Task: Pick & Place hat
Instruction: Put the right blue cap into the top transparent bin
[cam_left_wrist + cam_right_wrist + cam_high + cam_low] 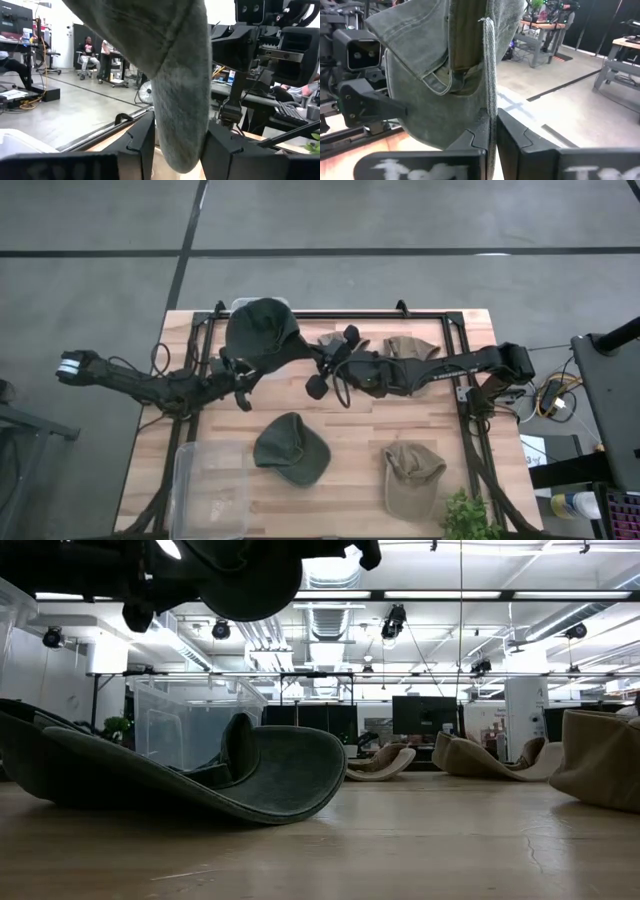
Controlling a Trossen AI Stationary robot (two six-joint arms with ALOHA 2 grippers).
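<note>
Hat [262, 330] hangs in the air above the far side of the table [350, 450], clamped by my right gripper, with my left gripper [177, 145] still closing on it, so picking is done and placing is left, I judge.

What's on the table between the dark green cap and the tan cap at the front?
Only bare wood in the high view: the dark green cap and tan cap lie apart, nothing between them.

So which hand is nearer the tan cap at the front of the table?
Right. The right hand sits mid-table, diagonally behind the tan cap; the left hand is farther across, only the right gripping the raised dark hat.
</note>
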